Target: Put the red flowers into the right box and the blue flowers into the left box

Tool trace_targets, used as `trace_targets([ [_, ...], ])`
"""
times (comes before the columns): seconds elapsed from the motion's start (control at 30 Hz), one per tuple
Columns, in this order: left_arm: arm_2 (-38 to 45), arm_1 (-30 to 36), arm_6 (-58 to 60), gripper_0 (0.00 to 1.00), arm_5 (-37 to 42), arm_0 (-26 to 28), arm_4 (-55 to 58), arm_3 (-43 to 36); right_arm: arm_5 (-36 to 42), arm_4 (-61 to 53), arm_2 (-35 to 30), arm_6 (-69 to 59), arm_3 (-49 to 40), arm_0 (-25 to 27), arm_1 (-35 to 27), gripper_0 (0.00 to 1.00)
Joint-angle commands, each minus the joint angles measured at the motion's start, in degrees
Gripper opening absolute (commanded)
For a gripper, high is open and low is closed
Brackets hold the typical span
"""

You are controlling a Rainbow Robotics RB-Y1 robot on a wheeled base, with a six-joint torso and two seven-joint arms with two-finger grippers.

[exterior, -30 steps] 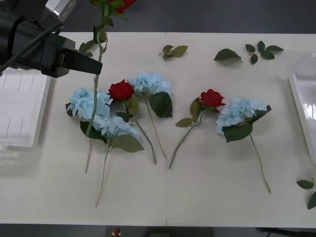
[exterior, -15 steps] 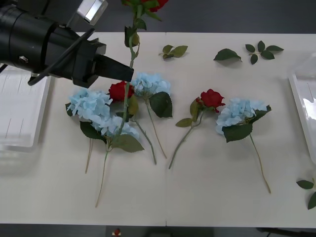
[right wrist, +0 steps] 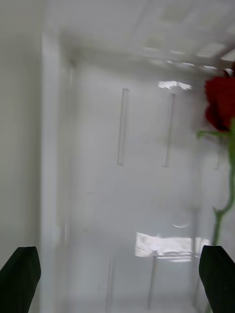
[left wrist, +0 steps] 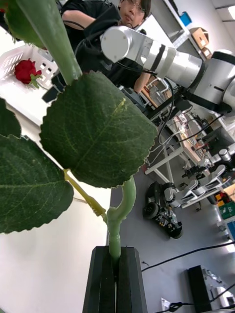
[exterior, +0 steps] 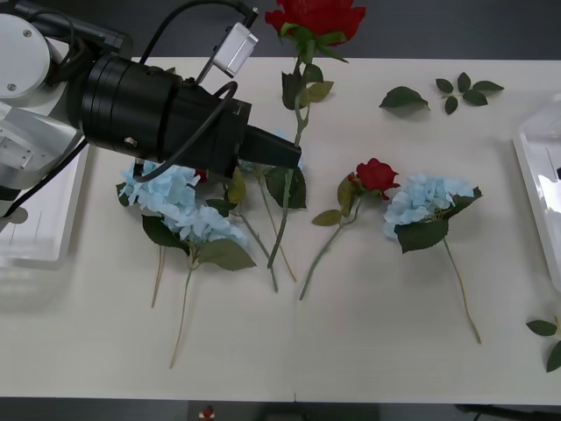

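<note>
The long white table (exterior: 368, 351) carries the flowers across its middle, with the shallow translucent clear-white plastic tray (exterior: 35, 202) at its left end and the glossy white rectangular tray (exterior: 536, 189) at its right end. The left gripper (exterior: 294, 156), on the end of a thick black arm, hangs above the left cluster of flowers; its black fingers (left wrist: 104, 279) are pressed together on the thin green stem of a red artificial rose (exterior: 317, 16), which stands nearly upright with its bloom above the table's far edge and its stem tip well above the tabletop. In the left wrist view the stem rises straight out from between the closed fingers, with broad green leaves just above them. The right gripper (right wrist: 117, 274) hovers over the glossy tray with its black fingers wide apart and nothing between them; one red rose (right wrist: 221, 102) lies in that tray. On the table remain pale-blue hydrangea heads (exterior: 159, 186) at the left, another (exterior: 422, 200) to the right, and a red rose (exterior: 375, 175) beside it. Loose green leaf sprigs (exterior: 463, 91) lie near the far edge.
</note>
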Motion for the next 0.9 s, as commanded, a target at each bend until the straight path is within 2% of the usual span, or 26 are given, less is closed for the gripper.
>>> trace_targets([
  [0.03,0.66,-1.89,-2.07,0.00,-0.66,-2.39,-1.15,-1.26,-0.14,-6.83,-1.76,8.35,-4.22,-0.64,-2.76,0.94],
  [0.13,0.40,-1.98,-1.98,0.00,-1.01,-2.57,-1.15,-1.26,-0.14,-11.84,-1.76,11.60,-7.65,-0.64,-3.46,0.94],
  [0.23,0.40,-1.98,-1.98,0.00,-1.01,-2.57,-1.15,-1.26,-0.14,-24.68,-1.76,16.00,-9.50,-0.20,-4.17,0.94],
  [0.3,0.40,-1.98,-1.98,0.00,-1.01,-2.57,-1.15,-1.26,-0.14,-34.08,-1.85,22.77,-10.38,0.59,-3.99,0.94],
  [0.43,0.40,-1.98,-1.98,0.00,-1.01,-2.57,-1.15,-1.26,-0.06,-44.98,-2.55,35.07,-12.13,2.52,-3.81,0.94],
  [0.7,0.40,-1.98,-1.98,0.00,-1.01,-2.57,-1.15,-1.26,-0.06,-63.26,-6.24,49.84,-22.15,9.90,-3.64,0.94],
  [0.9,0.40,-1.98,-1.98,0.00,-1.01,-2.57,-1.15,-1.26,-0.23,-66.77,-13.54,51.38,-30.06,18.43,-0.74,0.94],
])
